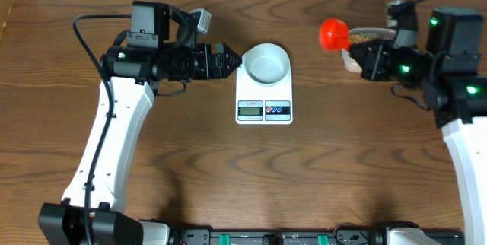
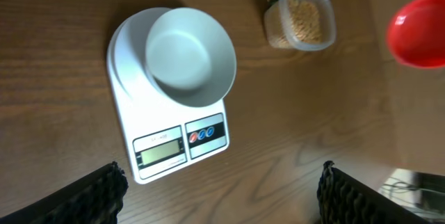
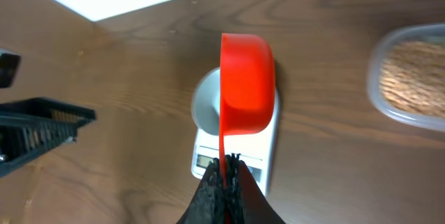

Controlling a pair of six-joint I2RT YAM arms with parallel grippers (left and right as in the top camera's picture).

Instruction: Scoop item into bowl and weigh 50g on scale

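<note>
- The right tool [image 3: 227, 163] is pinched narrow on the thin handle of a red scoop [image 3: 247, 78], so the scoop is already in hand
- The scoop hangs above the desk [image 1: 190, 169] just beside the clear tub [image 2: 274, 29], on the side toward the scale; no beans show in its cup from any view, so I judge it empty
- The beans [image 2: 304, 17] all lie in the tub, well apart from the scale, at the right arm's side of the desk
- The left tool [image 1: 230, 62] stands wide and holds nothing, its tips well above the bowl, off to its left
- The bowl [image 2: 189, 57] sits on the round plate of the scale [image 2: 174, 151] and its inside is bare, so placing it looks done
- The scale's display is too small to read, so whether it is zeroed cannot be told
- Left to do, as I judge it: dip the scoop into the tub, carry beans to the bowl, and pour in small amounts until the weight is reached
</note>
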